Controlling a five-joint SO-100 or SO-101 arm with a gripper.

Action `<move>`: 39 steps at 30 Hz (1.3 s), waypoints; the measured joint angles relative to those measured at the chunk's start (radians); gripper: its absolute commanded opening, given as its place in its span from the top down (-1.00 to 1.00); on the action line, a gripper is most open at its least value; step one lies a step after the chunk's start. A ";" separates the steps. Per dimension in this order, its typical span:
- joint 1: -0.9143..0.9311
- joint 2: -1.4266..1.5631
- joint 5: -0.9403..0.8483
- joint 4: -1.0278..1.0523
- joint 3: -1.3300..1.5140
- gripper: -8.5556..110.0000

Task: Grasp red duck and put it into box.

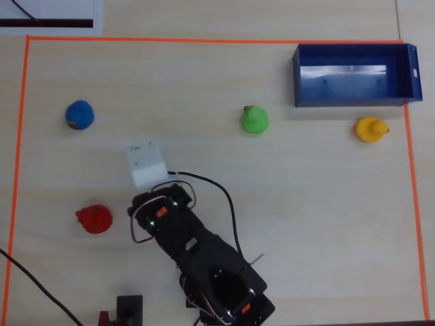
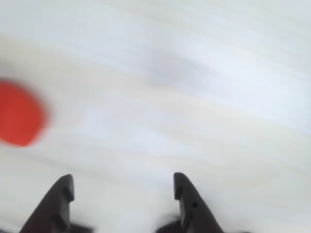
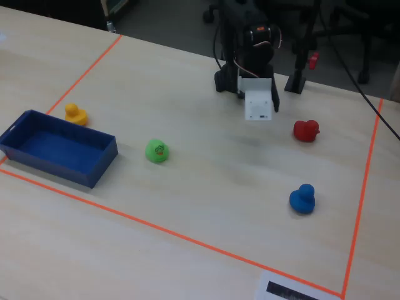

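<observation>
The red duck (image 1: 94, 219) sits on the table at the lower left of the overhead view, and at the right in the fixed view (image 3: 305, 130). In the wrist view it is a blurred red blob (image 2: 19, 114) at the left edge, ahead and left of my gripper (image 2: 121, 182). The gripper is open and empty, with its jaws wide apart above bare table. In the overhead view its fingers are hidden under the black gripper body (image 1: 146, 165), right of and above the duck. The dark-blue box (image 1: 353, 100) stands at the top right, empty; the fixed view shows it at the left (image 3: 56, 169).
A green duck (image 1: 254, 120) sits mid-table and a yellow duck (image 1: 371, 129) just below the box. A blue duck (image 1: 79, 115) sits at the upper left. Orange tape (image 1: 204, 40) borders the work area. Black cables (image 1: 228, 204) trail from the arm.
</observation>
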 measured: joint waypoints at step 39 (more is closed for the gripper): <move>-0.408 -0.689 0.365 -0.063 -0.460 0.34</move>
